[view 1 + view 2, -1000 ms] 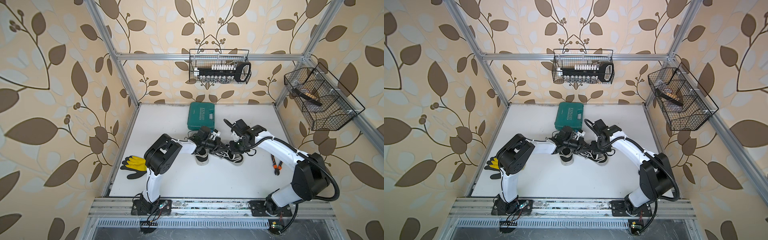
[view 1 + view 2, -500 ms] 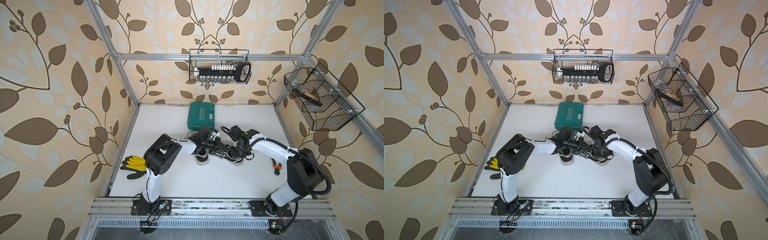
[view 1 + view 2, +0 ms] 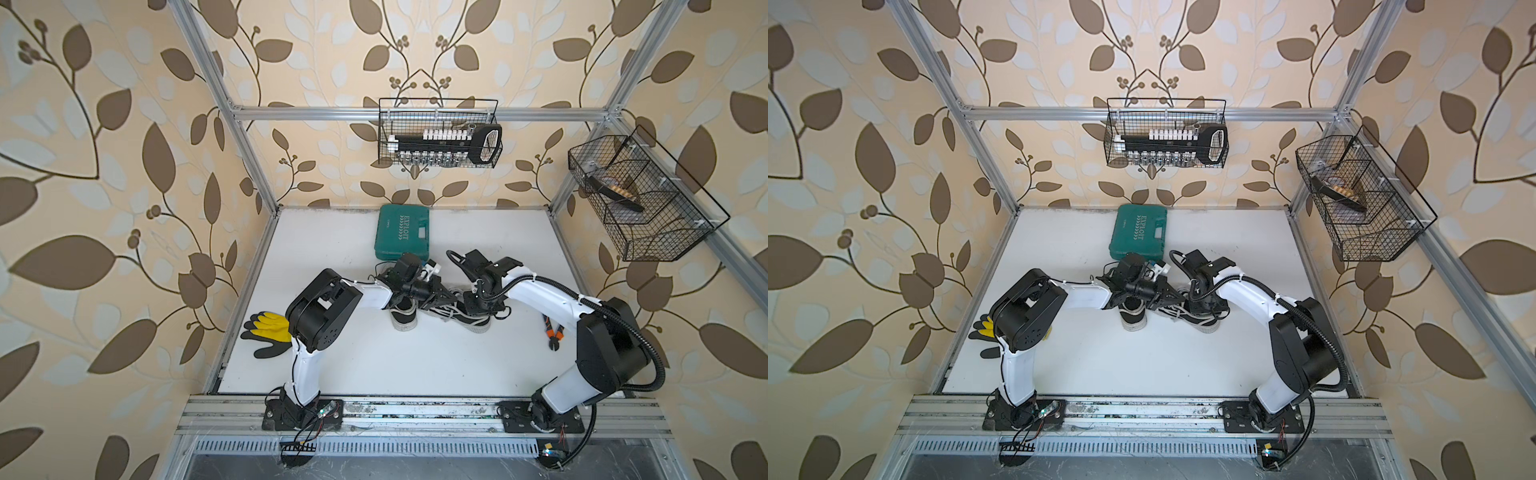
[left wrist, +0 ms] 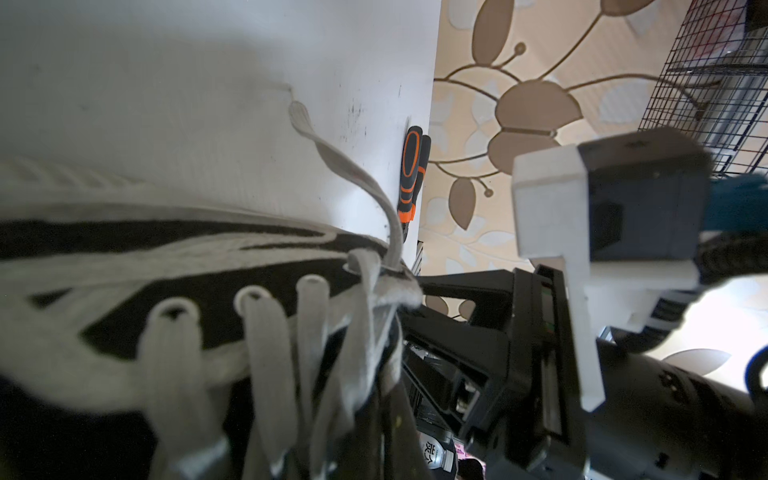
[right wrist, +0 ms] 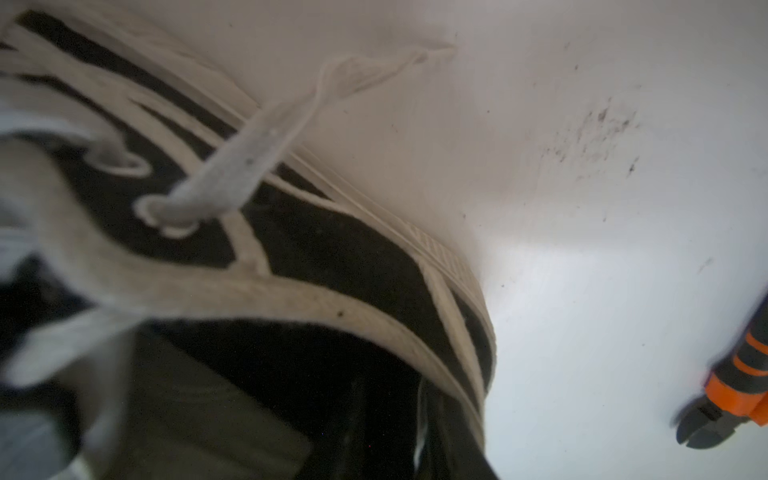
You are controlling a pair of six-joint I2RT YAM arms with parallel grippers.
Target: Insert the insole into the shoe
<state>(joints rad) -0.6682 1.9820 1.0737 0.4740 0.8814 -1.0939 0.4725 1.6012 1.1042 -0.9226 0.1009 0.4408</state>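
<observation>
L claw [image 3: 441,297] clamped tight on laces [image 4: 266,332] of sneaker [image 3: 471,321], prob. steadying it. R claw [image 3: 480,305] at heel opening, can't tell its gape. Insole [image 5: 199,415] seemingly inside.

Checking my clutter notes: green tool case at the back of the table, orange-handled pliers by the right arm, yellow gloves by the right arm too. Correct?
No: the yellow gloves lie by the left arm, as both top views show. The green tool case at the back and the orange-handled pliers by the right arm are as noted.
</observation>
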